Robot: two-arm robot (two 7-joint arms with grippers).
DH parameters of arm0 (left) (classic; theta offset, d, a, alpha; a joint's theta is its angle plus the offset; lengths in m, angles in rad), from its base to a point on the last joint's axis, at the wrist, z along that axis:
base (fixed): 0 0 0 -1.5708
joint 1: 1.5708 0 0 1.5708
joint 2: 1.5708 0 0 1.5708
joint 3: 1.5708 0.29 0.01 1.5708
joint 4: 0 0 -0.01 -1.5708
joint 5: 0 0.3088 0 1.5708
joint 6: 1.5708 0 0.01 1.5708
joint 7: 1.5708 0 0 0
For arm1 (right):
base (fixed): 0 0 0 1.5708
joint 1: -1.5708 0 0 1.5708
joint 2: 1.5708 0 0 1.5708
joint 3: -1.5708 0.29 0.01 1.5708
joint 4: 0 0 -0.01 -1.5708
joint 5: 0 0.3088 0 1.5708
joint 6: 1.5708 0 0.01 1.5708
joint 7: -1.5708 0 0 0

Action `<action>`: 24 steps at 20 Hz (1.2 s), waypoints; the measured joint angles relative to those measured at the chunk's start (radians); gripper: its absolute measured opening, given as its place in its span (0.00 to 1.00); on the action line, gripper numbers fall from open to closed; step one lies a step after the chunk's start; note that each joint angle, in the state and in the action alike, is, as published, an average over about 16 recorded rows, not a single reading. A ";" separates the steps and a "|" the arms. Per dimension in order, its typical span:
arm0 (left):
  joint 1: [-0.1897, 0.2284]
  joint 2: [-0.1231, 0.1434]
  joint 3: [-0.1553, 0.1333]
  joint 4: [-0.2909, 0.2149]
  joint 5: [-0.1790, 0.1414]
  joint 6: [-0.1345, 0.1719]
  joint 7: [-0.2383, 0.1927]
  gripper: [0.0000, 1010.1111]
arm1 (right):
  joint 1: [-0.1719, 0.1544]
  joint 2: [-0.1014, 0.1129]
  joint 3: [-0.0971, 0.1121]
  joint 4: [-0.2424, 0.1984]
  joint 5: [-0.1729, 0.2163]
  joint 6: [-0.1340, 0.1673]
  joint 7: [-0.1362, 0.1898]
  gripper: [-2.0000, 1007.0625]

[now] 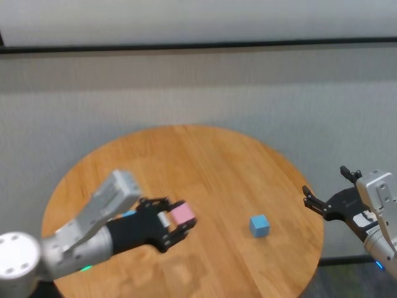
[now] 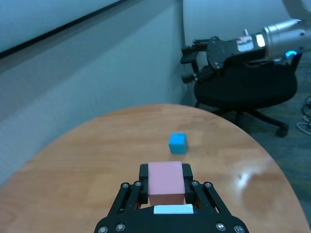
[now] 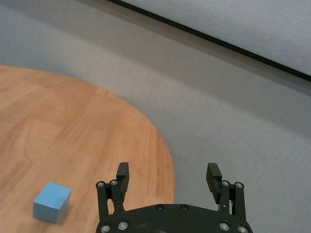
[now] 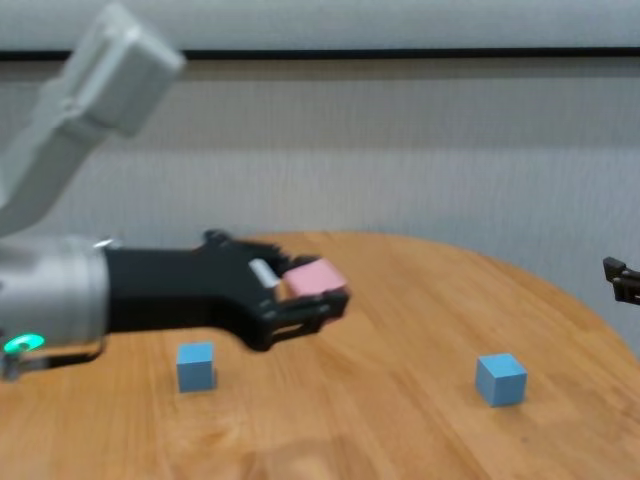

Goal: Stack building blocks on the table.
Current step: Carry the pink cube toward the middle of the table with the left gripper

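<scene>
Chest view shows the left pincer (image 4: pixel 305 295) pinching the pink cube (image 4: pixel 316 277), held clear above the worktop (image 4: pixel 400 420), with one blue cube (image 4: pixel 195 366) below it on the near-left side and a second blue cube (image 4: pixel 501 379) well off to its right. The step looks like carrying pink to a blue base; next it needs lining up squarely over one and lowering. The head view nearly hides the left blue cube. The right pincer (image 3: pixel 168 180) hangs spread past the worktop's edge.
</scene>
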 joint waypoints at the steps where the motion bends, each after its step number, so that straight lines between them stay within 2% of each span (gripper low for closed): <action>1: -0.010 -0.013 0.005 0.002 0.009 0.012 0.010 0.40 | 0.000 0.000 0.000 0.000 0.000 0.000 0.000 0.99; 5: -0.055 -0.067 0.023 0.036 0.046 0.049 0.043 0.40 | 0.000 0.000 0.000 0.000 0.000 0.000 0.000 0.99; 10: -0.105 -0.130 0.034 0.116 0.081 0.075 0.077 0.40 | 0.000 0.000 0.000 0.000 0.000 0.000 0.000 0.99; 16: -0.149 -0.192 0.021 0.223 0.089 0.080 0.097 0.40 | 0.000 0.000 0.000 0.000 0.000 0.000 0.000 0.99; 24: -0.186 -0.248 0.009 0.341 0.090 0.063 0.098 0.40 | 0.000 0.000 0.000 0.000 0.000 0.000 0.000 0.99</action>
